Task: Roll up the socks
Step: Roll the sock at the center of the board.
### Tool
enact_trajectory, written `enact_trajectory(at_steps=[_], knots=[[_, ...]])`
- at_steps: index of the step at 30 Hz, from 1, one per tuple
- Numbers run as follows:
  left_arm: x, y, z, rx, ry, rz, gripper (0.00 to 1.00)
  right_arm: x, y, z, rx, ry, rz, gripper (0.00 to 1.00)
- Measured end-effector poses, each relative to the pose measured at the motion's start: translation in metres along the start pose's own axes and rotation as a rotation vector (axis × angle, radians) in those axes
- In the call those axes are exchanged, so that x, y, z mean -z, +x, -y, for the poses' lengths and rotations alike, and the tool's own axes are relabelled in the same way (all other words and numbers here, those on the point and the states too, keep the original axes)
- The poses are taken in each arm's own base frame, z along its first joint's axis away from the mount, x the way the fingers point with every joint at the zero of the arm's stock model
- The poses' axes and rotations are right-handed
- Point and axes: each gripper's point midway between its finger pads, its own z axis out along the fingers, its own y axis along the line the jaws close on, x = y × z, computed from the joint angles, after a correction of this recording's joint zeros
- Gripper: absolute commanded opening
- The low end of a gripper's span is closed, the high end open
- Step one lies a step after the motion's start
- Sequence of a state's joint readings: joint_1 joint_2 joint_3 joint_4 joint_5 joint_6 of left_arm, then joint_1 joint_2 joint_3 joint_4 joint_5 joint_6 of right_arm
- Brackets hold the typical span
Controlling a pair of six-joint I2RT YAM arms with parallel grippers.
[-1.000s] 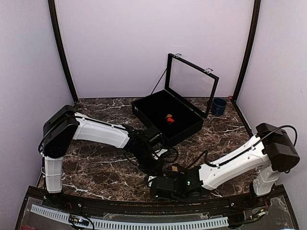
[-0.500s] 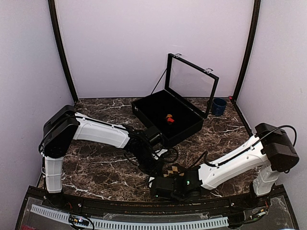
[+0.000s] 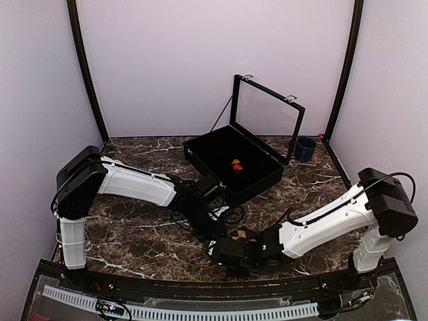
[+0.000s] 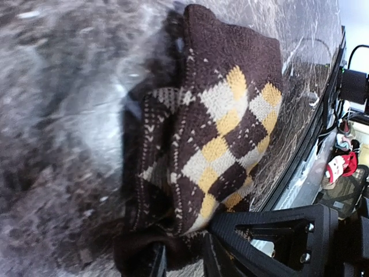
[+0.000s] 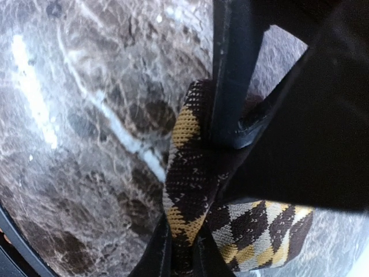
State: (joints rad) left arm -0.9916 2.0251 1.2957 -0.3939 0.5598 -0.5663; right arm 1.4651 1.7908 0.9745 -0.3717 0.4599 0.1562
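One dark marble tabletop (image 3: 134, 227) carries it all. Two white and black arms lie low over it. The left arm (image 3: 137, 184) comes in from the left edge and the right arm (image 3: 328, 224) from the right edge. They meet close to the middle of the near edge.

One black box (image 3: 264, 175) stands near the far edge, at about its middle. Its lid (image 3: 267, 117) is up. The box sits just behind the left arm's wrist. One blue cup (image 3: 305, 148) stands in the far right corner, well apart from the arms.

There are two socks. The red sock (image 3: 235, 165) is a small bundle inside the box. The tan sock (image 4: 225, 133) lies on the tabletop by the near edge, folded over into a thick wad, right where the arms meet.

There are two claws, and both crowd over the tan sock, so from above only a scrap of it shows. The right claw (image 5: 180, 254) is closed on one edge of the tan sock and pinches the cloth. The left claw (image 3: 219, 229) touches the tan sock from the other side with one finger. It is partly open.
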Motion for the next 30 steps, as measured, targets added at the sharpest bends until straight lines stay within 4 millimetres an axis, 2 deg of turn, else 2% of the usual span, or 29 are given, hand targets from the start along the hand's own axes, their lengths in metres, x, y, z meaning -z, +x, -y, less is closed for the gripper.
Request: enact_trajectory(at_steps=[3,11,22,30], knots=[[0.005,-0.002,-0.005,0.035,0.01,0.014,0.29,-0.002,-0.004,0.001,-0.027,-0.024,0.009,0.0],[0.019,-0.006,-0.028,0.125,0.002,0.054,0.29,-0.004,-0.007,0.001,-0.088,-0.071,0.014,0.0],[0.034,-0.005,-0.045,0.198,-0.016,0.095,0.37,-0.004,-0.013,-0.002,-0.186,-0.179,0.03,0.0],[0.049,-0.008,-0.063,0.264,-0.049,0.153,0.38,0.0,-0.008,-0.006,-0.283,-0.267,0.053,0.0]])
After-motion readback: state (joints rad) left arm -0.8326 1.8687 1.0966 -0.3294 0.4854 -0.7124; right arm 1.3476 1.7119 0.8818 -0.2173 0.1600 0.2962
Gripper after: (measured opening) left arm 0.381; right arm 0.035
